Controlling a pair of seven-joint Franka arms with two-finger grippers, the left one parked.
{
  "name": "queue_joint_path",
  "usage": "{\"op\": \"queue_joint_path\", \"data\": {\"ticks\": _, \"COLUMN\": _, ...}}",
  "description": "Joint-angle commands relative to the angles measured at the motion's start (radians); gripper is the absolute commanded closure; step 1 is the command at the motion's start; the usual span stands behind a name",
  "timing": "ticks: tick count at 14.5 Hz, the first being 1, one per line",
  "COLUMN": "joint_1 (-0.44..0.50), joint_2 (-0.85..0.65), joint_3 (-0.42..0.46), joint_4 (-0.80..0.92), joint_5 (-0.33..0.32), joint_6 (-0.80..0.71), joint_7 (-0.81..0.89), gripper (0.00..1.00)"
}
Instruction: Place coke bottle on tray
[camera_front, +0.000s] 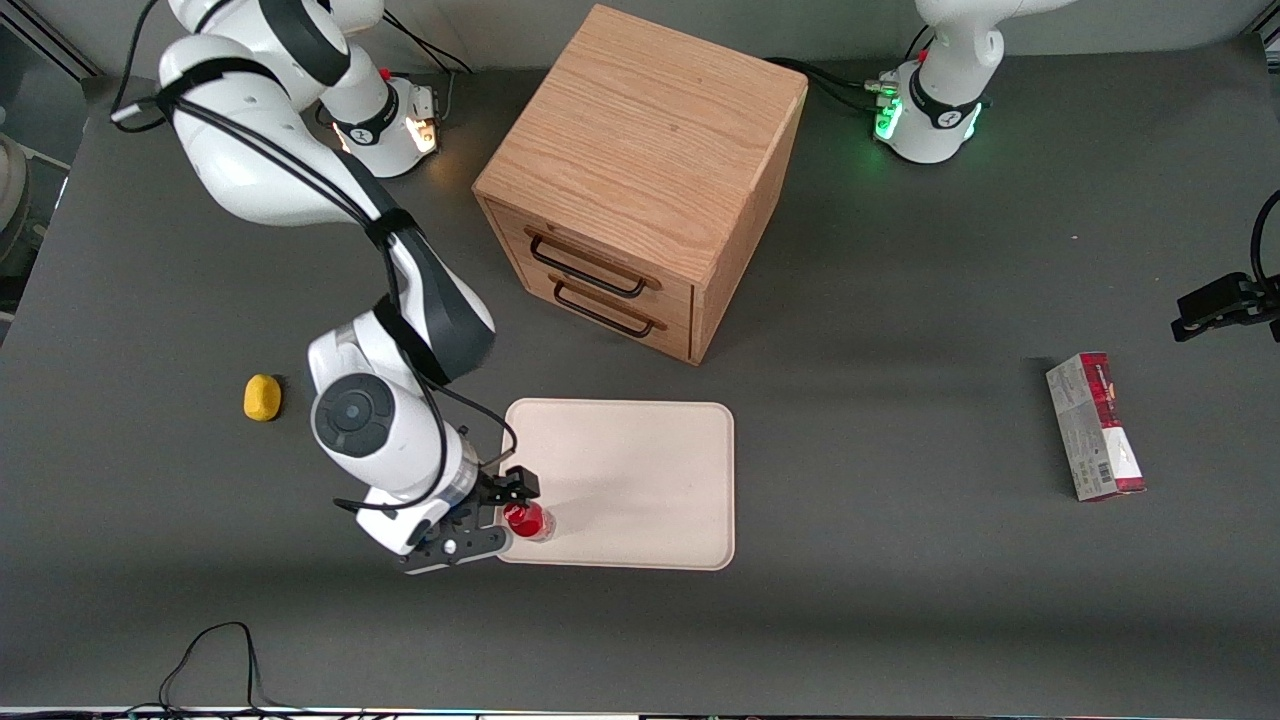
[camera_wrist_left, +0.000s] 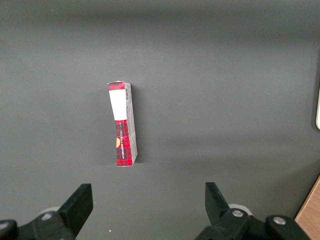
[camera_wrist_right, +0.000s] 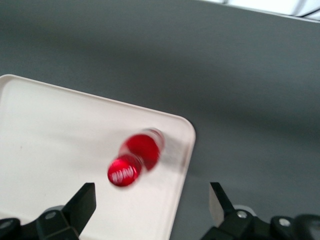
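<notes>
Dark grey bench. Coke bottle stands on tray, near corner at working arm's end, seemingly just set down. Claw well above bottle, fingers spread wide, gripping nothing. Drawer box at tray's twelve o'clock.

The white right arm bends down over the worktop's near edge region. Its gripper hangs well above the worktop, pointing downward, its two black fingers spread wide apart, holding nothing.

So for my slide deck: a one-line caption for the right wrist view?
Open gripper above the coke bottle standing on the tray.
</notes>
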Motion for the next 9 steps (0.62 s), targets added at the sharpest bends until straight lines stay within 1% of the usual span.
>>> {"op": "queue_joint_path", "data": {"ticks": 1, "joint_1": -0.02, "joint_2": -0.28, "joint_3": -0.135, "joint_4": -0.265, "joint_5": 0.241, "joint_6": -0.035, "joint_7": 0.017, "gripper": 0.0}}
{"op": "queue_joint_path", "data": {"ticks": 2, "joint_1": -0.013, "joint_2": -0.383, "joint_3": -0.215, "joint_4": -0.373, "joint_5": 0.348, "joint_6": -0.032, "joint_7": 0.01, "gripper": 0.0}}
{"op": "queue_joint_path", "data": {"ticks": 3, "joint_1": -0.011, "joint_2": -0.479, "joint_3": -0.251, "joint_4": -0.476, "joint_5": 0.381, "joint_6": -0.034, "joint_7": -0.019, "gripper": 0.0}}
{"op": "queue_joint_path", "data": {"ticks": 5, "joint_1": -0.011, "joint_2": -0.663, "joint_3": -0.318, "joint_4": -0.68, "joint_5": 0.38, "joint_6": -0.031, "joint_7": -0.088, "gripper": 0.0}}
{"op": "queue_joint_path", "data": {"ticks": 7, "joint_1": -0.011, "joint_2": -0.84, "joint_3": -0.366, "joint_4": -0.855, "joint_5": 0.376, "joint_6": -0.026, "joint_7": -0.147, "gripper": 0.0}}
{"op": "queue_joint_path", "data": {"ticks": 8, "joint_1": -0.01, "joint_2": -0.921, "joint_3": -0.392, "joint_4": -0.932, "joint_5": 0.354, "joint_6": -0.027, "joint_7": -0.168, "gripper": 0.0}}
{"op": "queue_joint_path", "data": {"ticks": 9, "joint_1": -0.011, "joint_2": -1.0, "joint_3": -0.414, "joint_4": -0.995, "joint_5": 0.307, "joint_6": -0.037, "joint_7": -0.176, "gripper": 0.0}}
